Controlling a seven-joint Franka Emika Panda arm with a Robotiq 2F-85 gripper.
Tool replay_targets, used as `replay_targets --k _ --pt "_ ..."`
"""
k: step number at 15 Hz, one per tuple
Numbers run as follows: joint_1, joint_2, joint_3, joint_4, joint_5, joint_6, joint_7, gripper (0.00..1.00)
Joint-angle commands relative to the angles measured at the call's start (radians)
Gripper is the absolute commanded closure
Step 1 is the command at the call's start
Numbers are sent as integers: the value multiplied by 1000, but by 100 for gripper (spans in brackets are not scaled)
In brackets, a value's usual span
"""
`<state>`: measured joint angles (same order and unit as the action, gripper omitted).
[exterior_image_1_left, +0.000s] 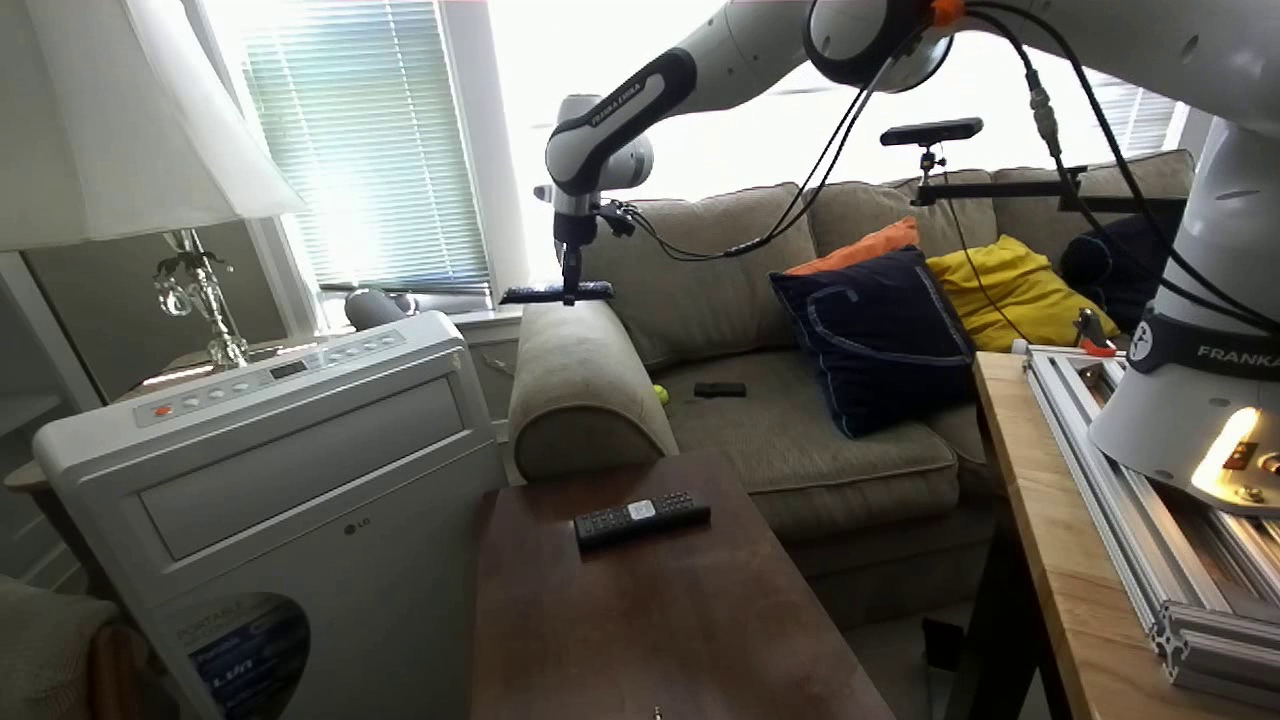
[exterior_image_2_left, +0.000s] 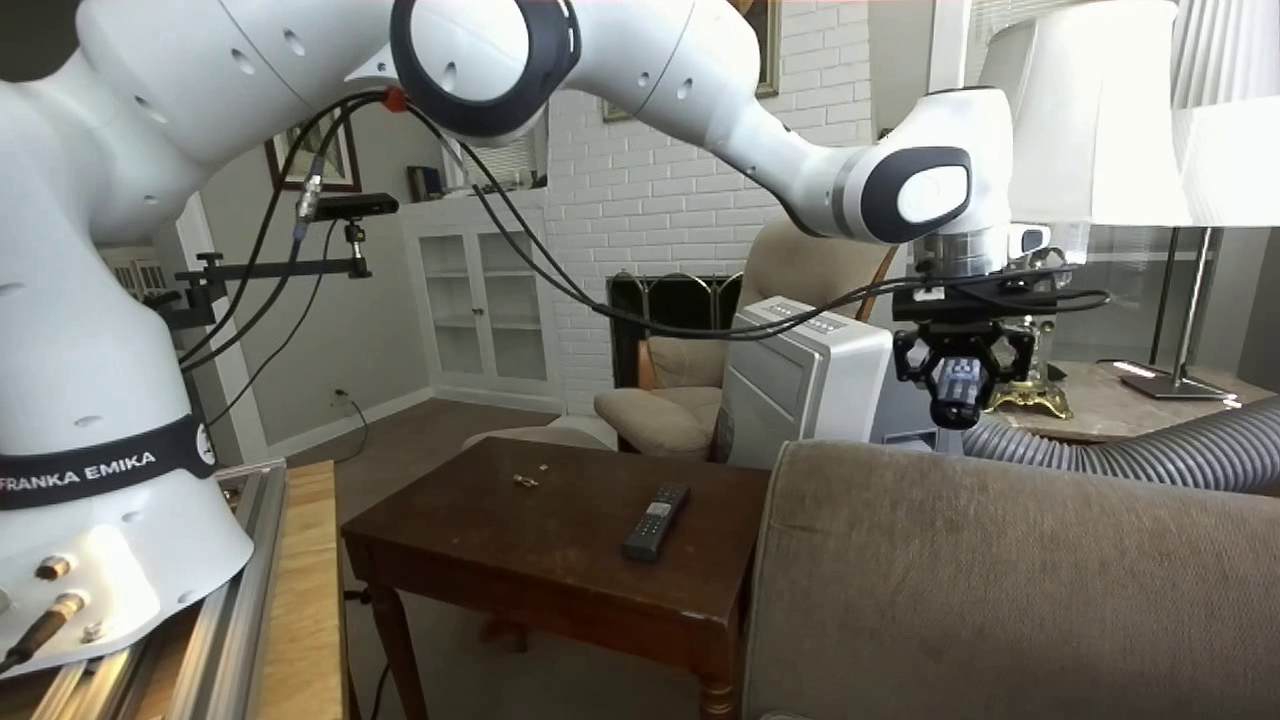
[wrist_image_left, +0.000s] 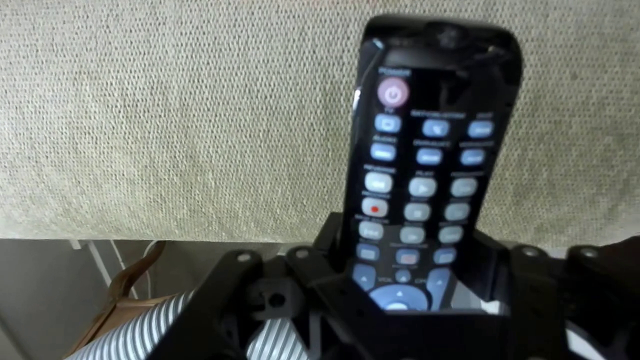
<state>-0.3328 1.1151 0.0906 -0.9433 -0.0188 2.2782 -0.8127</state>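
My gripper (wrist_image_left: 407, 237) is shut on a black remote (wrist_image_left: 422, 150) with blue, white and red buttons, one finger on each long side. The lower end of the remote is hidden behind the gripper in the wrist view. In both exterior views the gripper (exterior_image_1_left: 571, 288) (exterior_image_2_left: 958, 395) holds the remote (exterior_image_1_left: 530, 295) (exterior_image_2_left: 960, 378) in the air near the beige sofa arm (exterior_image_1_left: 580, 370) (exterior_image_2_left: 1000, 560). Another black remote (exterior_image_1_left: 640, 518) (exterior_image_2_left: 656, 522) lies on the brown table (exterior_image_1_left: 640, 630) (exterior_image_2_left: 500, 545). A small dark object (exterior_image_1_left: 720, 389) lies on the sofa seat.
A white portable air conditioner (exterior_image_1_left: 300, 440) (exterior_image_2_left: 800, 370) stands beside the table. A lamp (exterior_image_1_left: 140, 130) and a grey hose (exterior_image_2_left: 1150, 460) are near the arm. Cushions (exterior_image_1_left: 875, 335) and a yellow-green ball (exterior_image_1_left: 661, 394) are on the sofa. Small shiny items (exterior_image_2_left: 525, 481) lie on the table.
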Motion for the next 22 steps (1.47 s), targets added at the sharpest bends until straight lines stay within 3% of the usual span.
replay_targets --k 1,4,5,8,12,13,22 --pt "-8 -156 8 -236 15 43 37 76" --pt "-5 -238 10 -356 16 45 61 76" --pt "8 -127 -9 -190 14 8 28 51" --pt "10 -185 -8 -273 15 12 36 51" --pt "10 -202 -8 -301 15 20 37 51" --pt "13 -197 -14 -289 7 30 37 76" --pt "-1 -299 21 -555 10 228 -35 76"
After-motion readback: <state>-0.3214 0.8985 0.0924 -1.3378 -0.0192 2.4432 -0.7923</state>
